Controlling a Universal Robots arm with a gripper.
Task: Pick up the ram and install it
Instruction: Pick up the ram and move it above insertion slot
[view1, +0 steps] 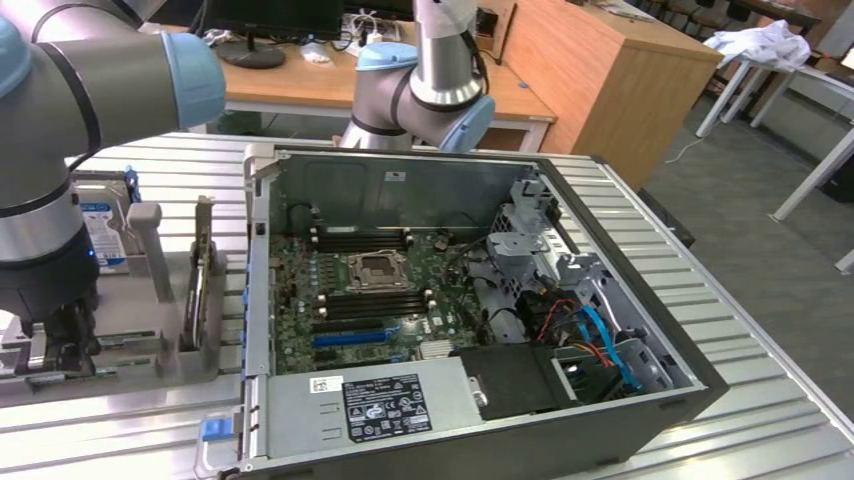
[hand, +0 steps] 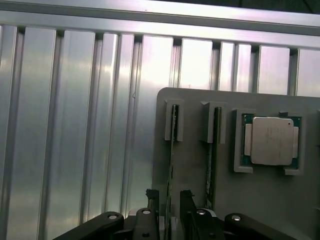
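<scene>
I'm watching a black computer tower case (view1: 400, 185) lying open on its side on the ribbed aluminium table (view1: 754, 330). Its green motherboard (view1: 447, 300) is facing up, next to a silver power supply with a black label (view1: 380, 405). Toward the exterior view's left, a silver-and-blue labelled hard drive (view1: 110, 225) is standing upright in a grey plastic holder (view1: 154, 345). On my wrist feed, a square silver processor chip (hand: 271, 141) is sitting in a pocket of that holder.

Premises assessed as a robotics laboratory or test workshop. A jointed robot arm (view1: 447, 60) stands at a slotted aluminium bench (view1: 120, 445) bearing an open computer case (view1: 400, 185) (side panel off, motherboard exposed). Behind stand wooden office desks (view1: 601, 70) with a monitor (view1: 274, 20), on grey flooring (view1: 761, 250).
</scene>
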